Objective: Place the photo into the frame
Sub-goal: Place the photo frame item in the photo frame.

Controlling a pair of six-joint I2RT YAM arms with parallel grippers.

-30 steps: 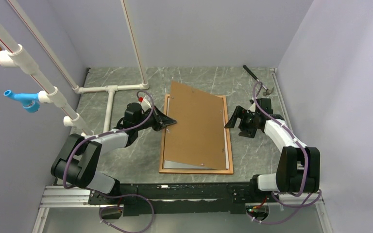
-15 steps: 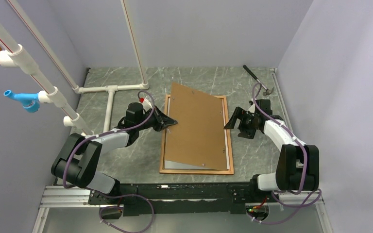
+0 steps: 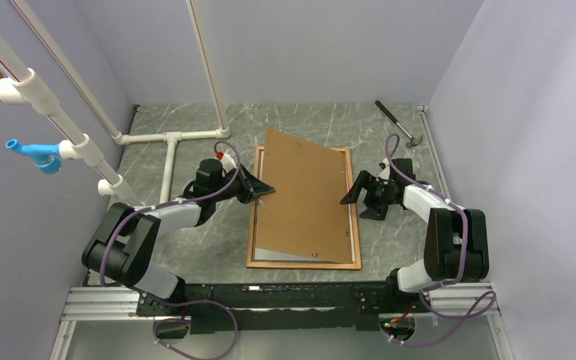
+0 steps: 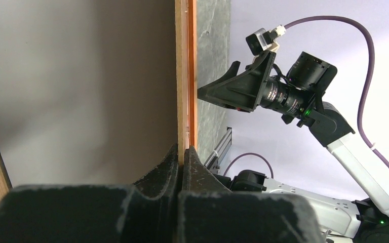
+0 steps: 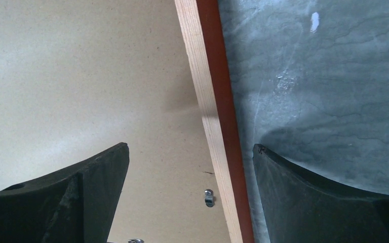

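White pipes lie at the far left of the grey counter, with bare surface between them and the frame. The left fingers are pressed together on the left edge of the brown backing panel, raised above the counter and pointing rightwards. The frame lies flat in the middle of the counter, its long axis running from the near edge towards the back wall. The panel is tilted over it, its left edge held up by the left fingers, and turned slightly askew, so its far left corner juts past the frame's far rail. Along the near end, between the panel's edge and the near rail, a pale strip shows inside the frame; whether that is the photo cannot be told. The right fingers stand wide apart at the frame's right rail, one over the panel and the other over bare counter, gripping nothing. A narrower band of counter runs right of the frame, and a hammer lies near the far right corner.
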